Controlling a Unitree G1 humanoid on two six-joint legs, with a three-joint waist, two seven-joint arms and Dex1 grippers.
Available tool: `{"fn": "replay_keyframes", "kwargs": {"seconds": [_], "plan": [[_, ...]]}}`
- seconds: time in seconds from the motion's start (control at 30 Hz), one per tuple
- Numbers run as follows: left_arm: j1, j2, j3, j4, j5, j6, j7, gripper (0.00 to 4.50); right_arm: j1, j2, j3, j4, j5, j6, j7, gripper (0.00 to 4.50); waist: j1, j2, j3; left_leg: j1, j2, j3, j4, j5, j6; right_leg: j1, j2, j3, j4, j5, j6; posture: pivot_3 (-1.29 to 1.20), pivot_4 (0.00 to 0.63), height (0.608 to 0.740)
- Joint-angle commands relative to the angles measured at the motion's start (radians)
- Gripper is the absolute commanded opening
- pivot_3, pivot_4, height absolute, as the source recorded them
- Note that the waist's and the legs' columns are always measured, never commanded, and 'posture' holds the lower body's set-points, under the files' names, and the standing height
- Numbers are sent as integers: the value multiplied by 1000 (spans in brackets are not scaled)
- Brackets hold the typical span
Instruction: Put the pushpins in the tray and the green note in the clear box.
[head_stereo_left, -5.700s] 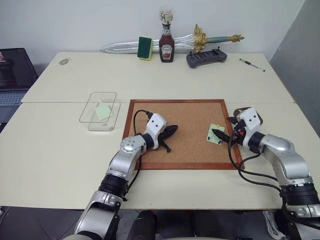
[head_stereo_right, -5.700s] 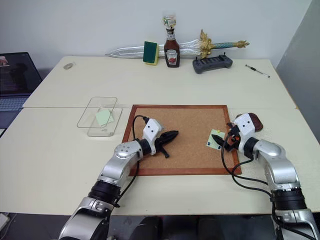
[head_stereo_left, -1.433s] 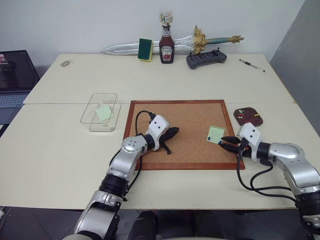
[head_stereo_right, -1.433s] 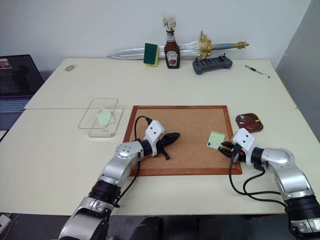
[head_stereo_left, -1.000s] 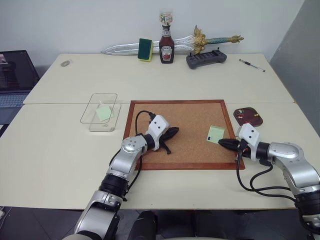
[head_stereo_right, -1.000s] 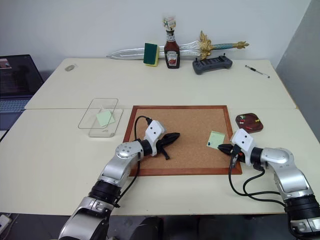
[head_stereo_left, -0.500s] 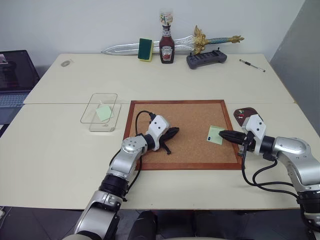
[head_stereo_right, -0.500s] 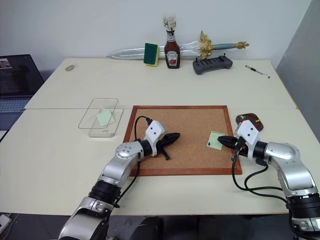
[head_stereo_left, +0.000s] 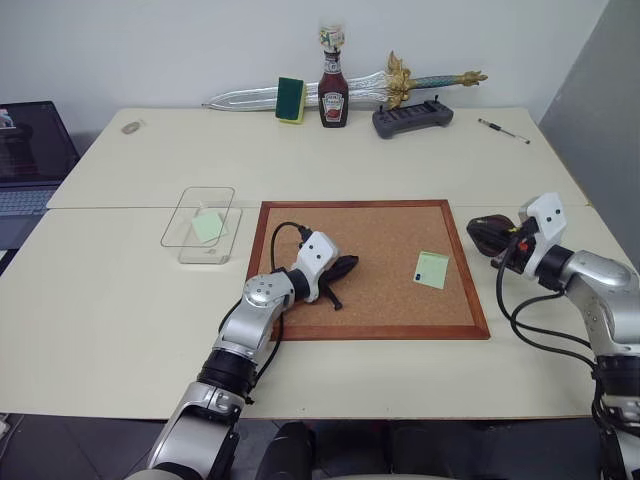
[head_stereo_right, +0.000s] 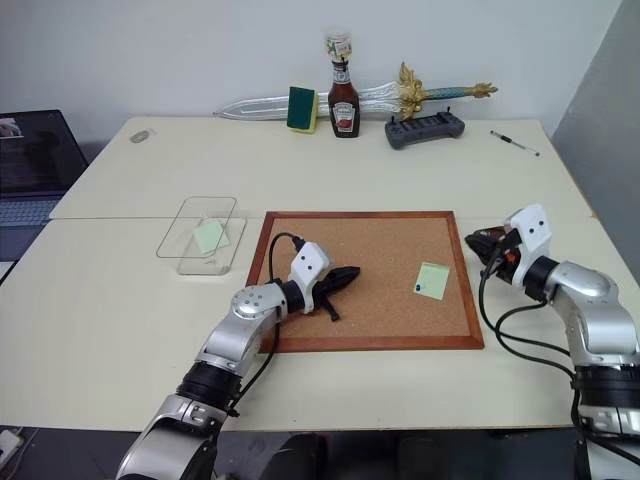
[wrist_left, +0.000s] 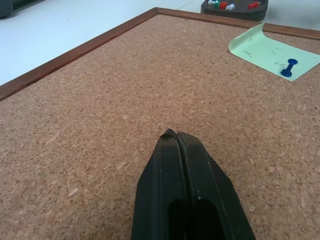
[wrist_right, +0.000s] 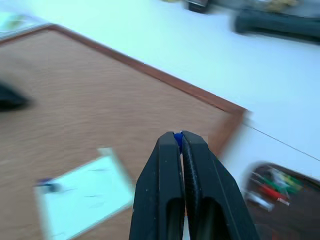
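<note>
Pushpins show in three places for us. Nearest, a blue pushpin (wrist_left: 288, 67) still stands in one corner of a green note (head_stereo_left: 432, 269) lying on the right part of the cork board (head_stereo_left: 375, 268). A second blue speck sits pinched between the closed fingertips (wrist_right: 178, 137) of our right gripper (head_stereo_left: 475, 235); it looks like a pin head, though it is too small for us to be certain. The rest lie in the tray (wrist_right: 280, 200), red, green and white heads mixed together (wrist_right: 267, 187).

Closest to us, our left gripper (head_stereo_left: 346, 264) rests low over the left part of the cork board, its two black fingers pressed together with nothing between them, pointing toward the note. The board's wooden frame (head_stereo_left: 380, 330) lies flat on the cream table (head_stereo_left: 120, 300).

Our right gripper hovers past the board's right edge, by the dark reddish tray, which lies on the table just outside the frame; the gripper partly covers it in the head views.

Left of the board lies the clear box (head_stereo_left: 200, 222), and another green note (head_stereo_left: 207, 225) rests inside it.

Along the far wall we see a toy sword (head_stereo_left: 250, 94), a green-and-yellow sponge (head_stereo_left: 290, 97), a ketchup bottle (head_stereo_left: 333, 90), a dark grey controller (head_stereo_left: 412, 116) and a pen (head_stereo_left: 503, 129). A laptop (head_stereo_left: 30, 150) sits off the table's left side.
</note>
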Motion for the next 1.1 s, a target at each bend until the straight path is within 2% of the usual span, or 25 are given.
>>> {"fn": "replay_keyframes", "kwargs": {"seconds": [0.03, 0.2, 0.47, 0.5, 0.63, 0.97, 1.0, 1.1], "plan": [[31, 0, -36, 34, 26, 19, -14, 0, -81, 5, 0, 87, -53, -3, -69, 66, -1, 1, 0, 0, 0, 0, 0, 0, 0, 0, 0, 0, 0, 0, 0, 0, 150, 740], [34, -2, -35, 31, 27, 19, -10, 0, -155, 5, 14, 224, -111, -21, -117, 66, -1, 2, -1, 0, 0, 1, 0, 0, 0, 0, 0, 1, 0, 0, 0, 0, 150, 740], [39, 1, -35, 25, 26, 22, -8, 0, -176, 2, 14, 291, -154, -35, -127, 66, -1, 3, -2, 0, 0, 1, 0, 0, 0, 0, 0, 1, 0, 0, 0, 0, 150, 740], [39, 1, -35, 25, 26, 22, -8, 0, -176, 2, 13, 292, -155, -34, -126, 491, -1, 3, -2, 0, 0, 1, 0, 0, 0, 0, 0, 1, 0, 0, 0, 0, 150, 740], [38, 1, -35, 27, 26, 20, -9, 0, -174, 6, 3, 286, -153, -31, -128, 1163, -1, 4, -2, 0, 0, 1, 0, 0, 0, 0, 0, 1, 0, 0, 0, 0, 150, 740], [37, 1, -35, 30, 26, 19, -8, 0, -155, 8, -47, 188, -81, -16, -99, 3186, -1, 4, -2, 0, 0, 1, 0, 0, 0, 0, 0, 1, 0, 0, 0, 0, 150, 740], [37, 1, -34, 30, 27, 19, -8, 0, -140, 8, -58, 147, -55, -3, -75, 3347, -1, 4, -2, 0, 0, 1, 0, 0, 0, 0, 0, 1, 0, 0, 0, 0, 150, 740], [38, 2, -33, 29, 26, 20, -6, 0, -63, -7, -54, -3, 12, 35, 22, 3347, 0, 4, -2, 0, 0, 1, 0, 0, 0, 0, 0, 1, 0, 0, 0, 0, 150, 740]]}}
